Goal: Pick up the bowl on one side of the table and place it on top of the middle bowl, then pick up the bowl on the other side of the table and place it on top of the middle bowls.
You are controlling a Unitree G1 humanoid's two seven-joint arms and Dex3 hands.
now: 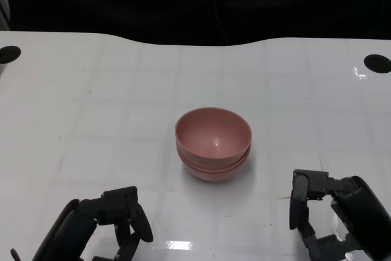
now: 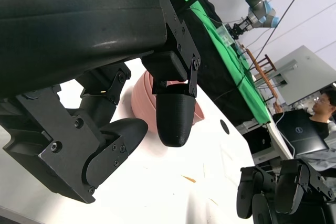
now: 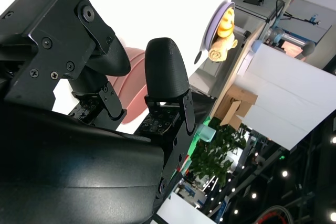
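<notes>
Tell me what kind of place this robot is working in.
Probably a robotics lab: a white table, a green screen beside it, an industrial robot arm beyond, and a person at a laptop.

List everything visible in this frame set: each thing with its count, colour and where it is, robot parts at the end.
bowls: one nested stack, three rims showing, pink, middle of the table, touched by neither hand
table: one, white and glossy, fills the head view
round holes: two, black, at the table's far left and far right corners
green cloth: one, behind the table, left wrist view
person: one, in the background at a laptop, left wrist view
left hand: one, black, near edge at lower left, holding nothing
right hand: one, black, near edge at lower right, holding nothing
</notes>
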